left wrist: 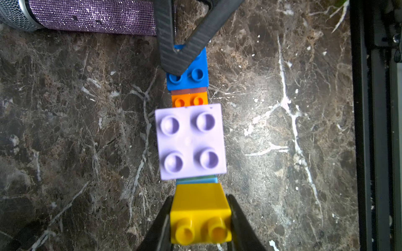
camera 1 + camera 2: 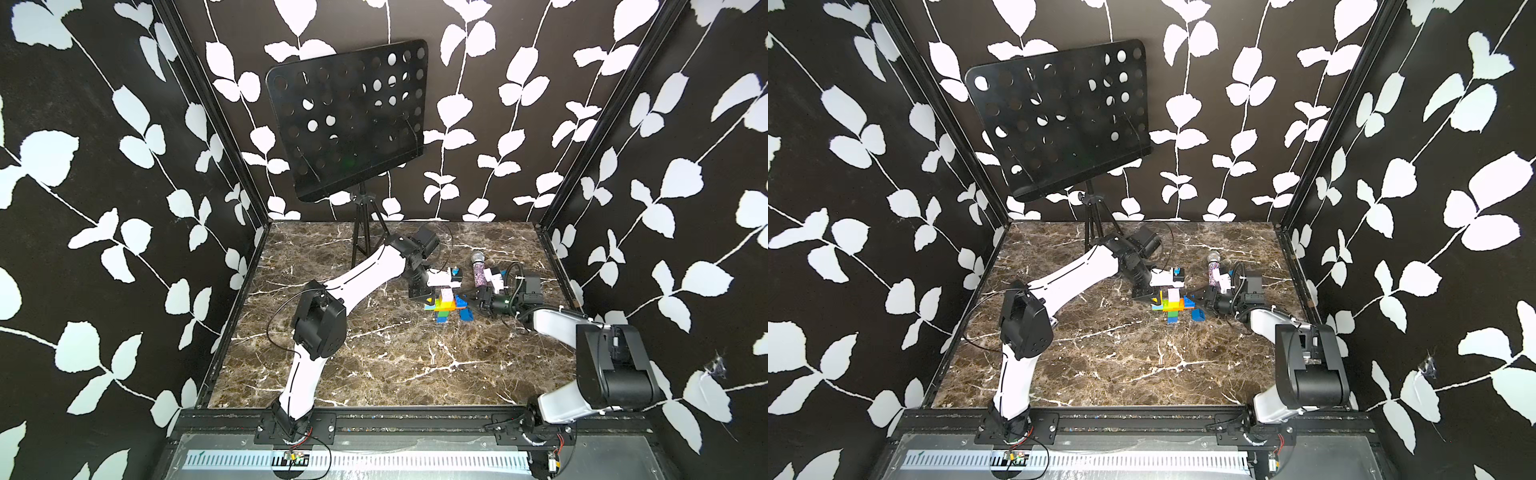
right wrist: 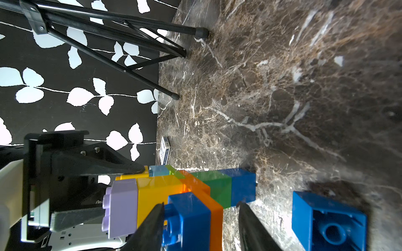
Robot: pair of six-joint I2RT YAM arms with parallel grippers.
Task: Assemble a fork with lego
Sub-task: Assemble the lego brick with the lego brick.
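- White, smooth-shelled arm links (image 2: pixel 361 270); a black seam line runs along the left arm's.
- Black boxy joint housings (image 2: pixel 320 328); thin black looping cables (image 2: pixel 270 324).
- Black tapered fingers (image 1: pixel 239 217) on the left gripper (image 1: pixel 200 196).

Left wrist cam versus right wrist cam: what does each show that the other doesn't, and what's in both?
Only the left wrist: the glittery microphone. Only the right wrist: the green-and-blue stem of the fork, a loose blue brick with its hollow underside showing, the stand's legs, and the right gripper open astride the blue prong. Both: the lilac brick, orange crossbar, blue prong, and the left gripper shut on the yellow brick.
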